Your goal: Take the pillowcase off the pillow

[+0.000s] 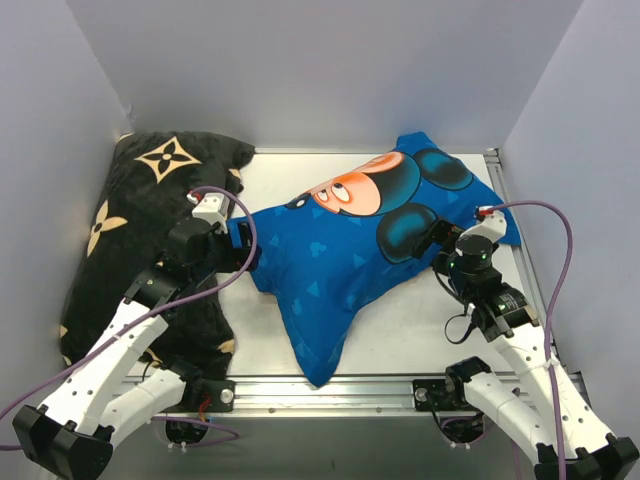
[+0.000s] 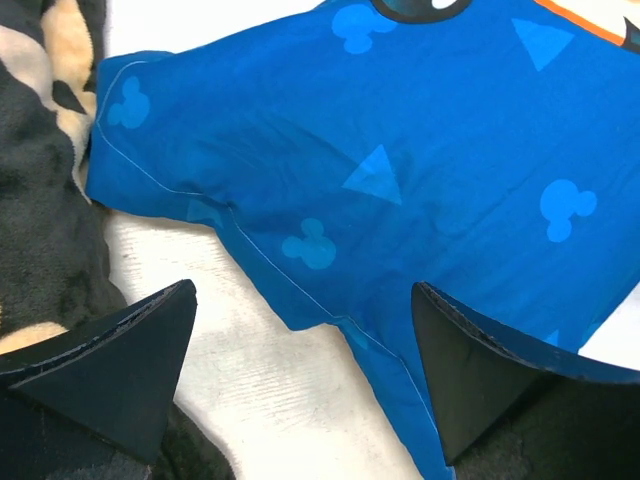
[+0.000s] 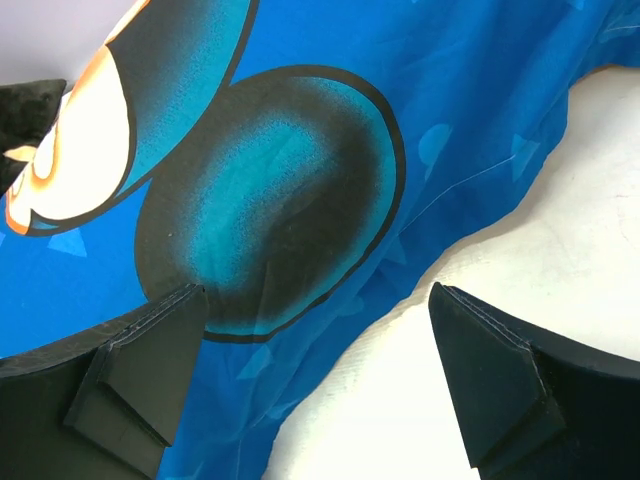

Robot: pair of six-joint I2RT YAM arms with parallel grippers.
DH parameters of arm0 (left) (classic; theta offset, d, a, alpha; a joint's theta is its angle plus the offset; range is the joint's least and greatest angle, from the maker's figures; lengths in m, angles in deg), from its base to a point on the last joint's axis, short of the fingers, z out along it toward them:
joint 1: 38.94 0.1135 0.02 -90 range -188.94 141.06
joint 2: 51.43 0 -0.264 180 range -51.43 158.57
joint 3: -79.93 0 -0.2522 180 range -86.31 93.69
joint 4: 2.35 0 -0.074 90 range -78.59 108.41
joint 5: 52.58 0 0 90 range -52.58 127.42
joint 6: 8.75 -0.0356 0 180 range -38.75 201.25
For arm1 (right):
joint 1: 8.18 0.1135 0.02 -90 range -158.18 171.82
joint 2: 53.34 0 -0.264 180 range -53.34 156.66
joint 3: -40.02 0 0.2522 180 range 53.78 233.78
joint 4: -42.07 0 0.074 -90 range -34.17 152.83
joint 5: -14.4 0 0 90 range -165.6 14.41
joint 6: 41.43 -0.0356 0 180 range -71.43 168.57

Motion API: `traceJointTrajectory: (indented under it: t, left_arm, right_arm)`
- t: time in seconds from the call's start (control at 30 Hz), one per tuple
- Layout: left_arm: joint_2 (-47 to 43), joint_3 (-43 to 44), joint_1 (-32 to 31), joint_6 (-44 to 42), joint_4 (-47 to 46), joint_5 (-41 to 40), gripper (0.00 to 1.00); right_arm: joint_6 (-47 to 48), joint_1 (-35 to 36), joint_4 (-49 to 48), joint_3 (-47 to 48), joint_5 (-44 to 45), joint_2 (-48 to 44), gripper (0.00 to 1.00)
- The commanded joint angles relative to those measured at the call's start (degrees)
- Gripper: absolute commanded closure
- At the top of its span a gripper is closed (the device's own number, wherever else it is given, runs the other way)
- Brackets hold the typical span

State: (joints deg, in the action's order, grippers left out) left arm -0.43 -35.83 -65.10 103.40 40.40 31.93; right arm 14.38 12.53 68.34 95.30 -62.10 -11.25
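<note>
Thin blue mouse-print fabric pillowcase (image 1: 340, 260) lies flat and empty. Left gripper (image 2: 305, 300) hovers at its 9 o'clock corner and right gripper (image 3: 315, 295) at its 3 o'clock edge, both with jaws apart and empty. The fabric looks soft, light and probably slippery, so pinch a seamed corner.

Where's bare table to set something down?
Bare table between the pillowcase's near corner and the right gripper; a smaller patch between the black cushion and that corner. Crowded at the left gripper, between cushion and pillowcase.
</note>
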Motion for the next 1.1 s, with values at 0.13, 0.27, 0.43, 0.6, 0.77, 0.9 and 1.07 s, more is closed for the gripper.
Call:
traceJointTrajectory:
  t: [0.13, 0.27, 0.43, 0.6, 0.77, 0.9, 1.07]
  left_arm:
    - [0.0, 1.6, 0.3, -0.9, -1.7, 4.9, 0.03]
    - [-0.5, 2.1, 0.2, -1.1, -1.6, 5.5, 0.03]
    - [-0.4, 0.1, -0.6, 1.7, -4.3, 10.8, 0.03]
    - [0.0, -1.6, -8.9, 4.5, -6.6, 7.3, 0.03]
    - [2.1, -4.3, -14.8, 6.6, -9.6, 4.1, 0.03]
    - [3.7, -7.0, -16.3, 7.9, -14.8, 0.9, 0.03]
    - [7.5, -5.2, -18.2, 7.4, -19.3, -15.2, 0.02]
  right_arm:
    - [2.4, 0.2, 1.5, 0.4, -0.7, 1.7, 0.0]
    - [3.9, 0.6, 1.4, 1.0, -5.8, 3.4, 0.0]
    - [5.4, 10.8, -3.6, -1.9, -4.9, 3.1, 0.0]
    - [1.9, 16.5, -9.2, -6.2, -2.2, 4.8, 0.0]
    - [1.7, 15.9, -18.4, -10.3, 0.6, 7.1, 0.0]
    - [-2.1, 10.7, -31.4, -16.3, -7.9, 12.0, 0.0]
    - [-6.0, 7.9, -48.1, -20.2, -11.1, 20.0, 0.0]
